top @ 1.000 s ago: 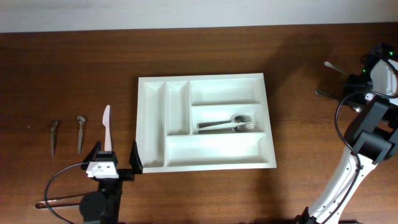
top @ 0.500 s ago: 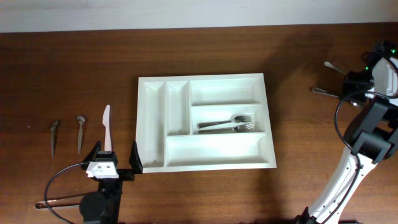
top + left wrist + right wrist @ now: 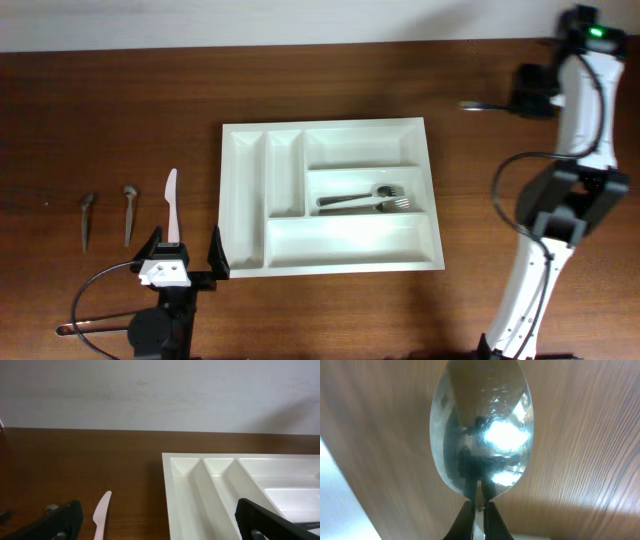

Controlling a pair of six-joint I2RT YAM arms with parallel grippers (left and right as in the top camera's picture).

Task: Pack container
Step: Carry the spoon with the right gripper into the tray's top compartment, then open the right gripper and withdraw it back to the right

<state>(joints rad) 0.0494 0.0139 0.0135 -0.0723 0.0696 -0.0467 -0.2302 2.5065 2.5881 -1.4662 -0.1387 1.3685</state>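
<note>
The container [image 3: 330, 128], a white five-compartment tray, lies mid-table, and its far left corner shows in the left wrist view [image 3: 200, 490]. Two metal forks [image 3: 365, 200] rest in its middle right compartment. My right gripper [image 3: 514, 104] is raised over the far right of the table, shut on a metal spoon [image 3: 478, 105] that points left toward the tray. In the right wrist view the spoon's bowl [image 3: 482, 430] fills the frame above the gripper [image 3: 478, 505], whose jaws pinch its neck. My left gripper [image 3: 185, 262] stands open at the tray's front left corner, holding nothing [image 3: 160, 525].
A white plastic knife [image 3: 172, 205] lies just left of the tray, also seen from the left wrist [image 3: 101, 515]. Two small metal utensils [image 3: 86, 218] [image 3: 129, 212] lie further left. Another utensil [image 3: 95, 323] lies by the left arm's base.
The right arm has swung from the far right edge toward the back and left, carrying the spoon up off the table. The left arm has not moved.
</note>
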